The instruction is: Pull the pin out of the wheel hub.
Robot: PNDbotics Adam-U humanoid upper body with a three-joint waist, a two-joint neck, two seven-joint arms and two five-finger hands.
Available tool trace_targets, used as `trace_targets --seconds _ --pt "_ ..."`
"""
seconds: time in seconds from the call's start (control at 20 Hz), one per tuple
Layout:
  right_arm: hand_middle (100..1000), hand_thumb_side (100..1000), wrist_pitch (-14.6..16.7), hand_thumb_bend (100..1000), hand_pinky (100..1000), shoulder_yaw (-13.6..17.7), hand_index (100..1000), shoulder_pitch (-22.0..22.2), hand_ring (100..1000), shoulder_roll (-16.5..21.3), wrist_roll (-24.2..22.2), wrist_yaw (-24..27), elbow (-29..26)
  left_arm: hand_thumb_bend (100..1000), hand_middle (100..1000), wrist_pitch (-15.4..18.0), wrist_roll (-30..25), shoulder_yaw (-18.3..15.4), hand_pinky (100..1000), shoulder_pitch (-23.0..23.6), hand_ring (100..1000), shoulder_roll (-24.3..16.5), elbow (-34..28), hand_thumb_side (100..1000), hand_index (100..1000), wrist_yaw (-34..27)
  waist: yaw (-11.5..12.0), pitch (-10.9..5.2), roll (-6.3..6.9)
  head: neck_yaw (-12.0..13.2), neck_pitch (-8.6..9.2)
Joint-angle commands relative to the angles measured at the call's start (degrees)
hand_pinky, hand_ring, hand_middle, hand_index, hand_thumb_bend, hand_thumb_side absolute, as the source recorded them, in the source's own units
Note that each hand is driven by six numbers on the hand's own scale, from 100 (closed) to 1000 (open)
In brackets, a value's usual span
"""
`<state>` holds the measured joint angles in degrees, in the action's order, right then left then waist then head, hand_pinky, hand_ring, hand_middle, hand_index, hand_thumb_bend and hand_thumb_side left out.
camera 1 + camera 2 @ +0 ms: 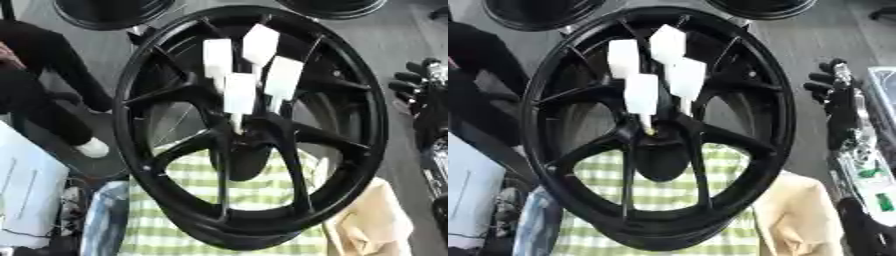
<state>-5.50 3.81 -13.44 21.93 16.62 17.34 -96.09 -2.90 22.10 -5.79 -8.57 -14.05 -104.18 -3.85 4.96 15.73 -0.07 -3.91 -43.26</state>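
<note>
A large black wheel hub (372,145) stands tilted in the middle of both views, its spokes meeting at a dark centre (249,132). Several white cube-topped pins stick out of that centre on thin stems. The lowest pin (240,94) is in front, and others sit at the upper left (218,56), the top (261,44) and the right (283,77). My right hand (830,82) shows at the right edge, outside the rim and apart from it, with its black fingers relaxed and holding nothing. My left hand is not in view.
A green-and-white checked cloth (254,200) lies under the hub, with a beige cloth (372,220) at the lower right. Two more black wheels (114,12) (332,6) sit at the far edge. A person in black (44,75) sits at the left, beside a white sheet (26,190).
</note>
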Motion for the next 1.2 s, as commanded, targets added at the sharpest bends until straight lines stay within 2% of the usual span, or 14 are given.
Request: trace_targets --seconds 0.05,0.35,0.6,0.7,0.8,0.95,1.2 --pt "718 782 0.0 100 904 -0.7 830 -2.4 759 5.9 -0.5 0.6 -4.1 298 714 -0.1 0.0 -0.1 797 -0.1 788 -1.0 -1.3 728 759 0.0 -0.2 -1.37 -0.21 0.1 -0.44" --pt "762 726 -1.0 100 917 -4.2 857 -10.4 792 16.7 -4.6 4.6 -11.2 297 715 -0.1 -0.2 0.1 797 0.3 791 -1.8 -1.0 726 759 0.1 -0.4 -2.52 -0.59 0.4 -0.85" --pt "766 680 -4.1 100 911 -8.9 856 -18.7 796 24.2 -9.5 7.8 -17.0 296 716 -0.1 -0.5 0.4 797 0.7 793 -2.6 -0.7 726 759 0.2 -0.6 -3.24 -1.01 0.4 -0.85" --pt "768 632 -5.4 100 907 -11.4 856 -22.8 799 27.2 -12.0 8.8 -18.2 296 716 -0.2 -0.6 0.5 797 0.9 793 -3.0 -0.6 726 759 0.2 -0.6 -3.51 -1.23 0.4 -0.85" --pt "773 596 -6.3 100 905 -14.1 859 -26.6 805 29.6 -15.6 8.2 -18.4 296 716 -0.2 -0.7 0.6 797 1.1 794 -3.3 -0.5 728 759 0.1 -0.5 -3.72 -1.46 0.3 -0.85" --pt "776 574 -7.8 100 901 -17.3 861 -31.8 806 31.1 -21.2 5.6 -18.5 295 717 -0.2 -0.9 0.8 797 1.4 794 -3.9 -0.3 729 759 0.0 -0.5 -3.93 -1.76 0.1 -0.86" --pt "782 613 -10.1 100 874 -22.9 869 -38.4 796 31.8 -31.1 -1.4 -18.5 293 718 -0.3 -1.2 1.1 797 1.7 796 -4.8 0.0 732 759 -0.1 -0.5 -4.1 -2.32 -0.1 -0.86"
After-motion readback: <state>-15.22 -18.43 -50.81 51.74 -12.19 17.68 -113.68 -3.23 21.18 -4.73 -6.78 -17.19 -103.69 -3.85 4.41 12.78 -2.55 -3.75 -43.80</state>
